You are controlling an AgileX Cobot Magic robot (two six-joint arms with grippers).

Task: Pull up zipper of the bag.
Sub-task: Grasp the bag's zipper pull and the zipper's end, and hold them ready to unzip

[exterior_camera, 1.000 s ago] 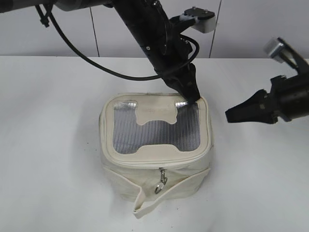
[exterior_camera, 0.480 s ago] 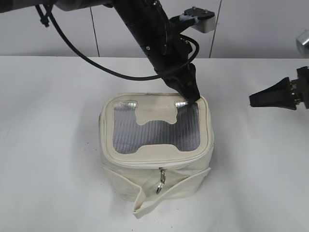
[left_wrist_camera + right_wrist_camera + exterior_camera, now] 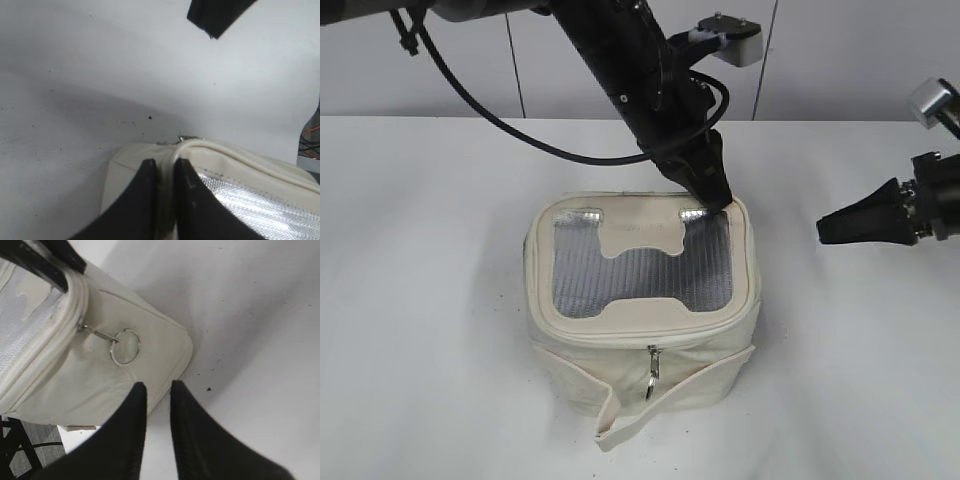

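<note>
Bag [image 3: 645, 300], small boxy cream-white leatherette with grey mesh lid, sits mid-table. Left gripper [image 3: 165, 172] pinches its back-right lid rim. Silver ring pull [image 3: 125, 346] of the cream zipper [image 3: 720, 333] hangs on the bag's front side, just ahead of the right gripper [image 3: 156, 390], jaws slightly parted and empty, nearer arm.

Boxy cream bag [image 3: 645, 330] upright on table, zipper [image 3: 653, 363] pull hanging at front.
</note>
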